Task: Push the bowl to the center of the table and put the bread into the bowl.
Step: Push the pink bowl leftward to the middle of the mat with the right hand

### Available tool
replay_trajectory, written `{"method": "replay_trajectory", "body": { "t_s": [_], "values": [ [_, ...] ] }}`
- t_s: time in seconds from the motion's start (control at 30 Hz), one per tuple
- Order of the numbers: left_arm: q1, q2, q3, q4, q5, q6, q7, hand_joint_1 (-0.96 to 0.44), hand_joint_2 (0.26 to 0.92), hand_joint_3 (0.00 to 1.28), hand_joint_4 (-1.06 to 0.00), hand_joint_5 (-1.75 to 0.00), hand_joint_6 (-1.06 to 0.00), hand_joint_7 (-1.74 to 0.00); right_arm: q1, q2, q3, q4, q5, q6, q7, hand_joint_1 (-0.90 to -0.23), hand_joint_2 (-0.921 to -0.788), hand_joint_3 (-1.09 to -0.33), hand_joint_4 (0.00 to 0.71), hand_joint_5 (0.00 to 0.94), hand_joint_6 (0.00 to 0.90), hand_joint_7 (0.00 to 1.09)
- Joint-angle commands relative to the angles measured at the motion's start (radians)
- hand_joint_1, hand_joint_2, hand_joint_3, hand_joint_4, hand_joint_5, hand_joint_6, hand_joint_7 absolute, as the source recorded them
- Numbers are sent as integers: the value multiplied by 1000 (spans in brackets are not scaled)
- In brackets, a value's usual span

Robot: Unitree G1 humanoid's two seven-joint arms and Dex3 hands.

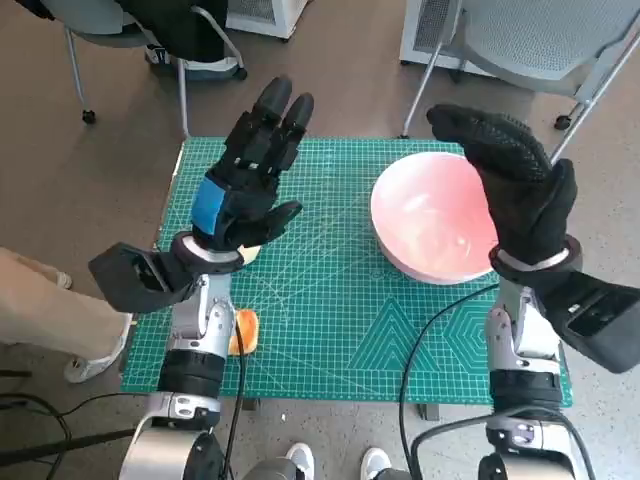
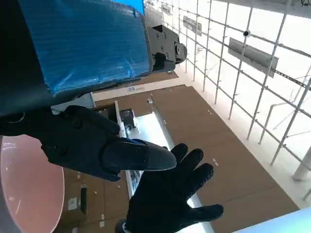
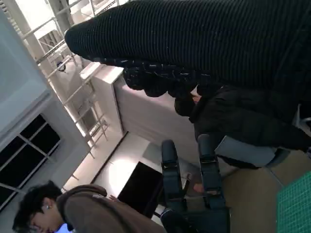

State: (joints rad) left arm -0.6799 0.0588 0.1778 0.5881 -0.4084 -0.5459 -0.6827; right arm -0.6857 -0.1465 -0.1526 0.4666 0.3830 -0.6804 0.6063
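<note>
Both robot hands are raised above the tabletop [image 1: 330,330], fingers spread, holding nothing: left robot hand [image 1: 250,180] upper left, right robot hand [image 1: 515,185] upper right, overlapping the pink bowl [image 1: 425,220]. The bread [image 1: 245,330], apparently, peeks out lower left beside the left forearm.

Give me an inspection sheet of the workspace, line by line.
Surface: green cutting mat covers the small table.
Job's things: pink bowl on the mat's right side, off centre, empty; bread near the mat's left front edge, partly hidden by the left forearm.
Clutter: nothing seen.
Hands: left hand raised over the mat's left side, fingers spread, holding nothing; right hand raised over the bowl's right rim, holding nothing.
Cables: black cable loops over the mat's front right.
Surroundings: chairs behind the table; a person's leg at left.
</note>
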Motion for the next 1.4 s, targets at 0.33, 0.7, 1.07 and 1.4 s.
{"method": "replay_trajectory", "body": {
  "t_s": [0.33, 0.7, 1.07, 1.4],
  "values": [
    [19, -7, -2, -26, -6, 7, 2, -604, 921, 219, -20, -3, -124, -75, 32, -6, -1, -12, 1, 15, 3, -662, -921, -633, 246, 0, 167, 393],
    [32, -7, -1, -30, -8, 1, -4, -607, 921, 218, -23, -3, -125, -78, -39, -100, -92, 157, 12, -12, 8, -655, -921, -633, 246, 5, 169, 383],
    [42, -3, 8, -21, -13, -9, -15, -609, 921, 215, -31, -6, -136, -84, -197, -204, -196, 527, -35, 23, -166, -660, -921, -692, 237, 1, 155, 379],
    [43, 7, 23, -9, -17, -12, -29, -608, 921, 210, -37, -7, -141, -86, -266, -250, -209, 742, -77, 100, -242, -665, -921, -753, 203, 0, 128, 361]
  ]
}}
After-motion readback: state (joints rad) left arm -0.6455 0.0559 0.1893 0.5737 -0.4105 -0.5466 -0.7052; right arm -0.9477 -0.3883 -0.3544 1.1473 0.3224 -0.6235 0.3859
